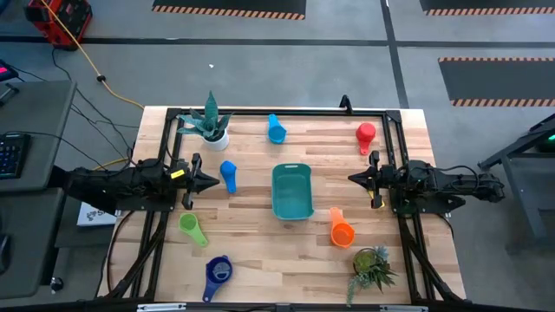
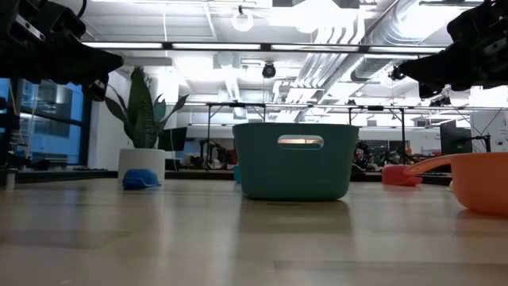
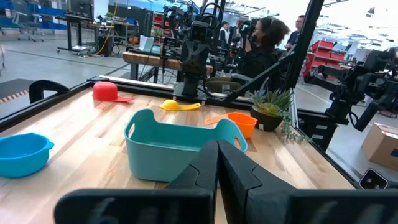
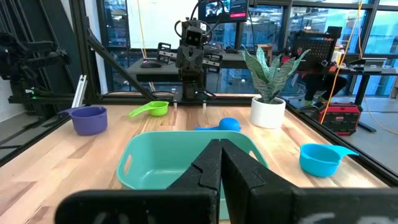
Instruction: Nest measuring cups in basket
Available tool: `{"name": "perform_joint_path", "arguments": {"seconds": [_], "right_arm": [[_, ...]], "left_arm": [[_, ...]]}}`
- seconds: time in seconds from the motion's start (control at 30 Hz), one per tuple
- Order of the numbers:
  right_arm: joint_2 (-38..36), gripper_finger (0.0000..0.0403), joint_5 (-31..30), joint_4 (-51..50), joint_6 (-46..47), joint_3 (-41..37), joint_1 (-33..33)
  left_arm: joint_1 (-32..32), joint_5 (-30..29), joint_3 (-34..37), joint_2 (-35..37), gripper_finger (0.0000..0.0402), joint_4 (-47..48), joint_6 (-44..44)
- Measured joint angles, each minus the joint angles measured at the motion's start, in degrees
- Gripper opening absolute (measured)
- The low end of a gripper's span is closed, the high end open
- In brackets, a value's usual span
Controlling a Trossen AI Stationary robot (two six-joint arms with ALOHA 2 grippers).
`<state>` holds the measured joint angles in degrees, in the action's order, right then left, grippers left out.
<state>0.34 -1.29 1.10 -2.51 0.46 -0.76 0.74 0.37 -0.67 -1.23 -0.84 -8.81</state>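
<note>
You see the teal basket [image 1: 291,192] upright and empty at the table's middle, with seven measuring cups scattered around it: blue [image 1: 228,174], light blue [image 1: 277,131], red [image 1: 366,133], orange [image 1: 342,229], yellow, green [image 1: 192,228], dark blue [image 1: 217,273].

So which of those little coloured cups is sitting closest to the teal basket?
The orange measuring cup. It lies just off the basket's corner toward the right arm, nearer than the blue cup on the other side; the rest sit farther out near the table's edges.

The table [image 1: 260,251] is pale wood in butt-jointed strips, smooth with a soft sheen. The teal basket [image 1: 291,192] looks like matt moulded plastic. The orange measuring cup [image 1: 342,230] and the red one [image 1: 366,133] are smooth plastic. The table's frame [image 1: 286,111] is black metal.
</note>
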Motion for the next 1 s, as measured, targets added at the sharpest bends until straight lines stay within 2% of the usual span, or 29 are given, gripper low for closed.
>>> {"name": "perform_joint_path", "arguments": {"seconds": [0.1,0.17,0.27,0.33,0.47,0.6,0.73,0.87,1.0], "right_arm": [[0.0,0.0,0.0,0.0,0.0,0.0,0.0],[0.0,0.0,0.0,0.0,0.0,0.0,0.0],[0.0,0.0,0.0,0.0,0.0,0.0,0.0],[0.0,0.0,0.0,0.0,0.1,0.0,0.0],[0.0,0.0,0.0,0.0,0.0,0.0,0.0],[0.0,0.0,0.0,0.0,0.0,0.0,0.0],[0.0,0.0,0.0,0.0,0.0,0.0,0.0],[0.0,0.0,0.0,0.0,0.0,0.0,0.0],[0.0,0.0,0.0,0.0,0.0,0.0,0.0]], "left_arm": [[0.0,-1.9,0.0,0.0,0.0001,-2.6,-0.2],[0.0,-3.2,0.0,0.0,0.0001,-6.4,-3.3],[0.0,-4.7,0.0,0.0,0.0001,-15.1,-9.7],[0.0,-7.6,-0.3,-0.9,0.0001,-20.7,-10.5],[0.0,-15.4,-4.9,-5.5,0.0021,-15.8,-11.2],[-0.3,-17.8,-12.2,-15.1,0.0068,-7.6,-12.1],[-3.3,-14.8,-21.8,-27.3,0.0126,-1.5,-12.1],[-8.1,-6.3,-31.2,-40.5,0.0174,3.2,-10.7],[-11.2,2.1,-38.0,-49.7,0.0203,3.4,-8.6]]}}
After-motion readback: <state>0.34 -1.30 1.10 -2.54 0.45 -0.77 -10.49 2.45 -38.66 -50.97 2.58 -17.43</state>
